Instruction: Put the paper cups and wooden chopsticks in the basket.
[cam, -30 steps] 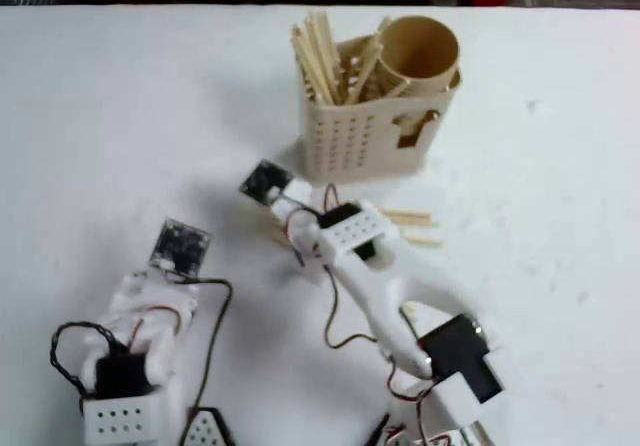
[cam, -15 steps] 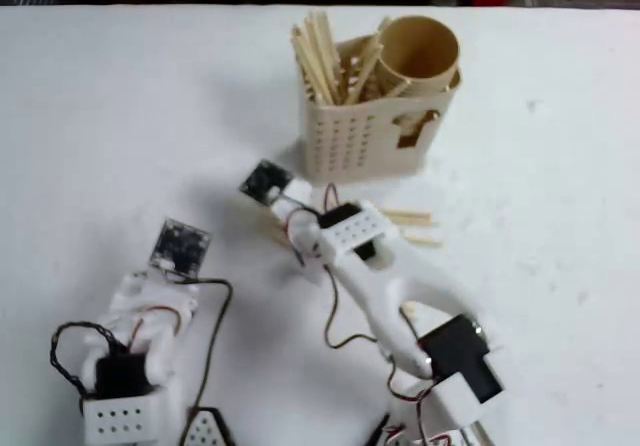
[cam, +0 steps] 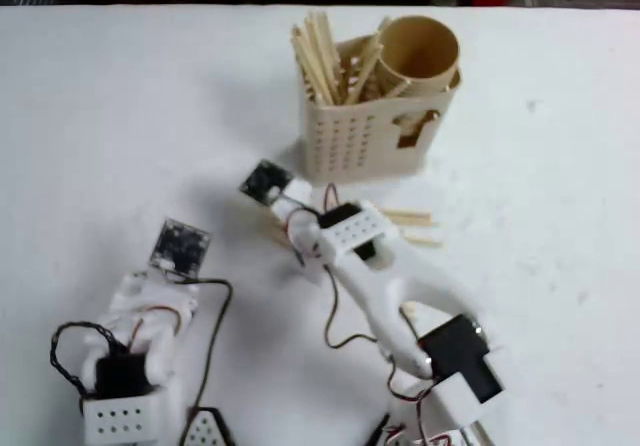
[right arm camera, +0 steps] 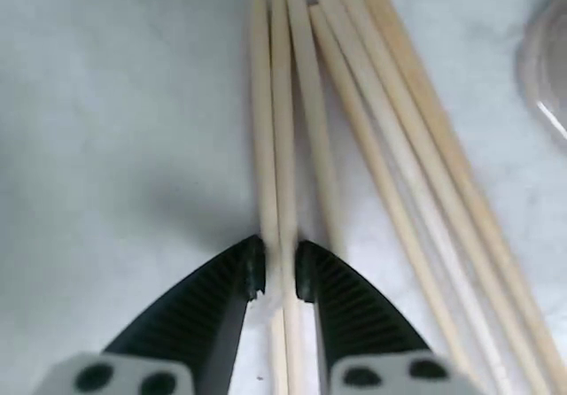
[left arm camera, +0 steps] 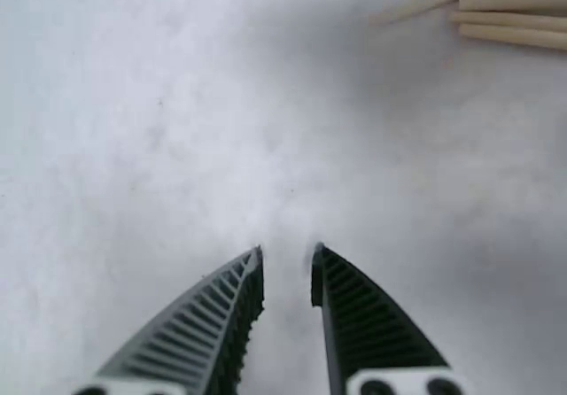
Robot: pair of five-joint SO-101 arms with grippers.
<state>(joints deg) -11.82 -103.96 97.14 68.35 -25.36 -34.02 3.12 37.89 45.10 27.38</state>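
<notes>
Right wrist view: right end effector (right arm camera: 280, 269) clenched on two wooden chopsticks (right arm camera: 281, 103) among loose ones on the tabletop (cam: 120, 96), just beside the basket (cam: 370, 141); judge a straight, level lift best, so neighbours stay put.

high: overhead, whole table (cam: 100, 96) | wrists: close, facing down | shared: chopsticks (right arm camera: 283, 129)
</notes>
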